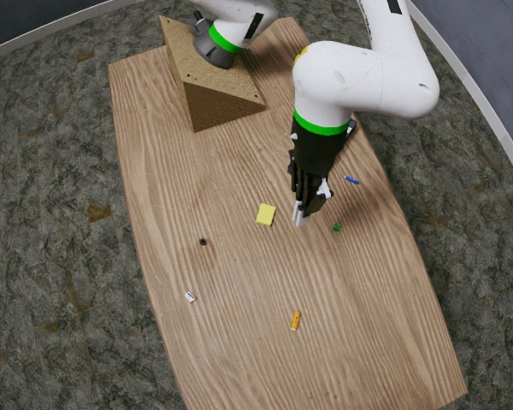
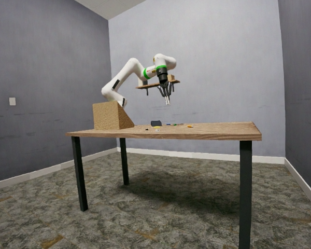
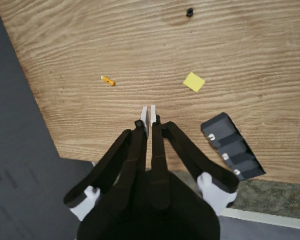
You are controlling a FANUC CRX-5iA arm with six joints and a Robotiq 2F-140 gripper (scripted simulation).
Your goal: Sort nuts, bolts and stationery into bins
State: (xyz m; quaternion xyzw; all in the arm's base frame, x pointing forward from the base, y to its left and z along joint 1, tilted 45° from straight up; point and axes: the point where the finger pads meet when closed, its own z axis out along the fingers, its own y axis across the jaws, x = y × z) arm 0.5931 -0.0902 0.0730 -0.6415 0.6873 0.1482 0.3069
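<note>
My gripper (image 1: 299, 219) (image 2: 167, 101) is nearly shut with nothing between the fingers, and it hangs high above the table. In the wrist view the fingertips nearly touch each other. A dark bin tray (image 3: 232, 145) with white label marks lies right of them; the arm hides it in the top view. On the table lie a yellow note pad (image 1: 265, 214), a black nut (image 1: 202, 241), a small white piece (image 1: 189, 296), an orange piece (image 1: 295, 320), a green piece (image 1: 336, 226) and a blue piece (image 1: 351, 179). The wrist view also shows the pad (image 3: 194, 81), the orange piece (image 3: 108, 80) and the nut (image 3: 190, 11).
The arm stands on a tan wedge block (image 1: 208, 84) at the table's far end. The table edge runs close below the gripper in the wrist view. A small wall shelf (image 2: 157, 84) hangs behind the arm.
</note>
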